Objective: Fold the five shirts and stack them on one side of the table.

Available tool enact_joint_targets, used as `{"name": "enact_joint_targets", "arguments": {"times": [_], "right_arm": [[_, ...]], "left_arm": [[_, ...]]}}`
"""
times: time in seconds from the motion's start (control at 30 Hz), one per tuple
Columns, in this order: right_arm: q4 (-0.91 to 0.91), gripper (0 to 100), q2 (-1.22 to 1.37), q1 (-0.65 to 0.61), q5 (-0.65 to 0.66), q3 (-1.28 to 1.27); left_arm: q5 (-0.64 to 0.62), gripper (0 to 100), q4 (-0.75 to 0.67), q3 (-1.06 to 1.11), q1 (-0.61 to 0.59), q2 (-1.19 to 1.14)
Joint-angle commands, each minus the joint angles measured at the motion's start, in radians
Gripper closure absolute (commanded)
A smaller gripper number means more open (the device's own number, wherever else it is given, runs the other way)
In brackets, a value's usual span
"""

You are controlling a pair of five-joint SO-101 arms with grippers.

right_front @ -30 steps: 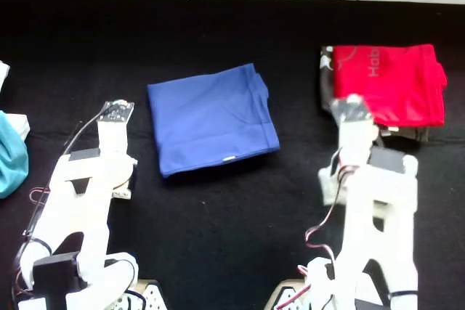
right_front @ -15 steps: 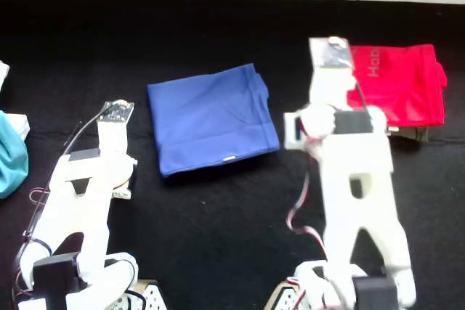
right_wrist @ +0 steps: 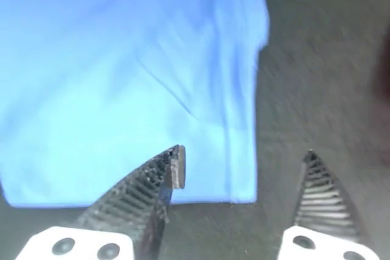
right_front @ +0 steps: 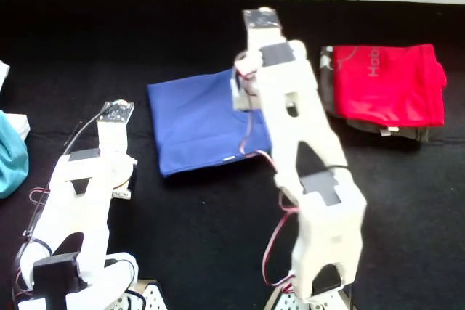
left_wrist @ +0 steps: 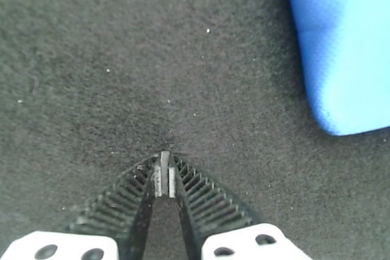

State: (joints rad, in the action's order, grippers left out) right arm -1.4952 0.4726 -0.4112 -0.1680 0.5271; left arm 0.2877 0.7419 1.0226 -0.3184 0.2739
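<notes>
While hanging above folded blue fabric shirt (right_front: 196,117) at middle of black tabletop (right_front: 218,237): right jaws spread, straddling its edge; left jaws pressed together, near it. Likely soft, light, limp; pinch all layers at edge.

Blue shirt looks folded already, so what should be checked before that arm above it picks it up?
1. Blue shirt folded flat: ok.
2. Right end effector open: ok, jaws wide apart.
3. It straddles the shirt's edge: ok, one finger over cloth, the other over the table.
4. Its height above the shirt: not yet touching; how far above, cannot tell.
5. Left end effector out of the way: ok, shut, over bare table beside the shirt.
6. Stack ready: ok, red shirt lies atop a darker garment.
</notes>
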Motion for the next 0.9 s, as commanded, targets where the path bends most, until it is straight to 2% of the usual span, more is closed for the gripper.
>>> {"name": "enact_joint_targets", "arguments": {"times": [0.0, 0.2, 0.6, 0.67, 0.77, 0.83, 0.87], "right_arm": [[-0.008, 70.2, 0.096, -0.028, -0.055, 0.193], [-0.031, 70.0, 0.292, -0.03, -0.078, 0.355], [-0.051, 70.6, 0.653, -0.012, -0.072, 0.572], [-0.09, 77.6, 0.684, -0.013, -0.072, 0.61], [-0.114, 99.8, 0.711, -0.007, -0.072, 0.656], [-0.117, 96.6, 0.725, 0.007, -0.071, 0.673], [-0.117, 98.2, 0.727, 0.013, -0.071, 0.673]], "left_arm": [[0.009, 99, -0.043, 0.001, -0.015, 0.004], [-0.052, 99, -0.049, 0.001, -0.019, 0.004], [-0.054, 99, -0.049, -0.001, -0.019, 0.004], [-0.055, 99, -0.049, -0.001, -0.019, 0.004], [-0.055, 99, -0.049, -0.001, -0.019, 0.004], [-0.055, 99, -0.049, -0.001, -0.019, 0.004], [-0.055, 99, -0.049, -0.001, -0.019, 0.004]]}}
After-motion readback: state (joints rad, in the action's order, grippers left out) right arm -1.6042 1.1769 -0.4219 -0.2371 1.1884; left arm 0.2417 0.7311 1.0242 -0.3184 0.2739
